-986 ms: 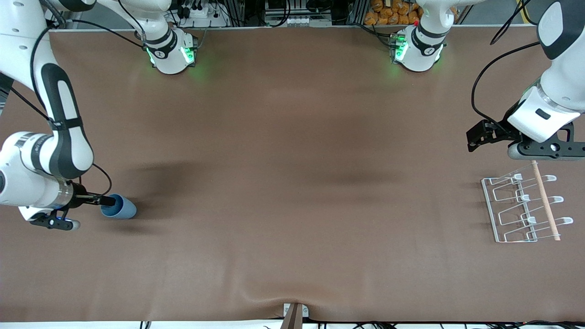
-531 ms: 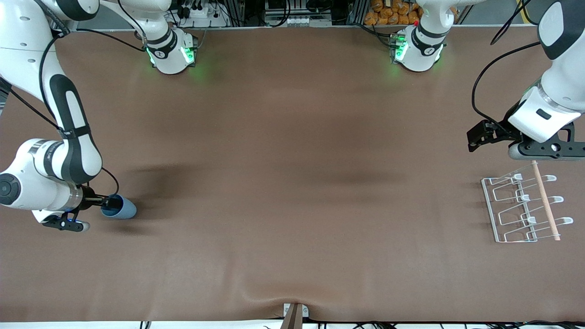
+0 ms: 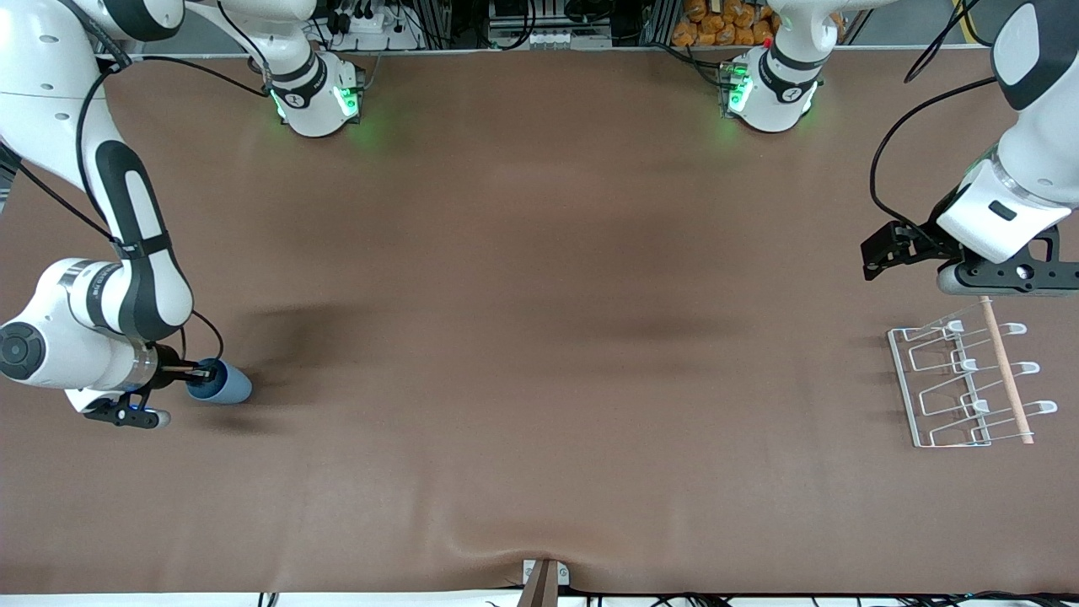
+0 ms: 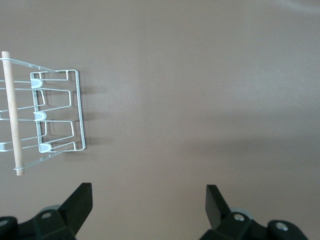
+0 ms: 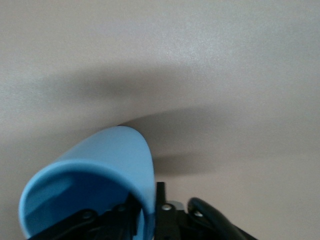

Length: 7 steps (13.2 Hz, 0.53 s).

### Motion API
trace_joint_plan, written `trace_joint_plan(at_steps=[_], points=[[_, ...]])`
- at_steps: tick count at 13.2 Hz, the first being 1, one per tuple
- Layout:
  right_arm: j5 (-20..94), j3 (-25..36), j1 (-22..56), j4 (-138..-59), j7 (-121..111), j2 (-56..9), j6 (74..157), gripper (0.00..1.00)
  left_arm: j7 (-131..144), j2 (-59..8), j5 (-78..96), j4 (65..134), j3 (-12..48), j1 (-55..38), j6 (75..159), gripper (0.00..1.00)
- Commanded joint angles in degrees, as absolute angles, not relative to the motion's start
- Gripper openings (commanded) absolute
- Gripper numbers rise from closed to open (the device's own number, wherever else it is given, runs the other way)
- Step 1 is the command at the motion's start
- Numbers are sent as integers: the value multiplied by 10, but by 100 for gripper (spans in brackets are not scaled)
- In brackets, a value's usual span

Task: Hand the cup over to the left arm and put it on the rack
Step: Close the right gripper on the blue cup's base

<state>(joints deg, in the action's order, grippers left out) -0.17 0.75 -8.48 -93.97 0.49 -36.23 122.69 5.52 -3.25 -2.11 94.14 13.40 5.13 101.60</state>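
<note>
Two white jointed arms work a brown table. The right gripper [image 3: 201, 371], at about eight o'clock on the table, pinches the rim of the small light-blue tapered plastic cup [image 3: 223, 384] standing upright. The left gripper [image 4: 149, 202] hovers with fingers spread near the white wire rack [image 3: 965, 386] at four o'clock, waiting.

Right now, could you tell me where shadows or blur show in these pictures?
Front view: soft dark shadows on the table, one beside the cup. Right wrist view: the close cup looks blurred, with a broad shadow. Left wrist view: the rack looks sharp.
</note>
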Motion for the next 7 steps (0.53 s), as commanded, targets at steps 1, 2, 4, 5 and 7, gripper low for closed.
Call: trace_joint_plan(at_steps=[1, 2, 4, 5, 7], points=[[-6, -3, -88, -935, 3, -354, 1221, 0, 45, -36, -17, 930, 136, 53, 1007, 100], [-7, -4, -83, -934, 4, -347, 1216, 0, 44, -36, -17, 930, 135, 54, 1007, 100], [-7, -4, -70, -926, 10, -325, 1170, 0, 43, -36, -18, 929, 136, 54, 1007, 100], [-7, -4, -64, -920, 12, -316, 1152, 0, 43, -36, -18, 928, 136, 54, 1007, 100], [-4, -5, -55, -912, 12, -304, 1129, 0, 32, -36, -18, 927, 136, 54, 1009, 100]])
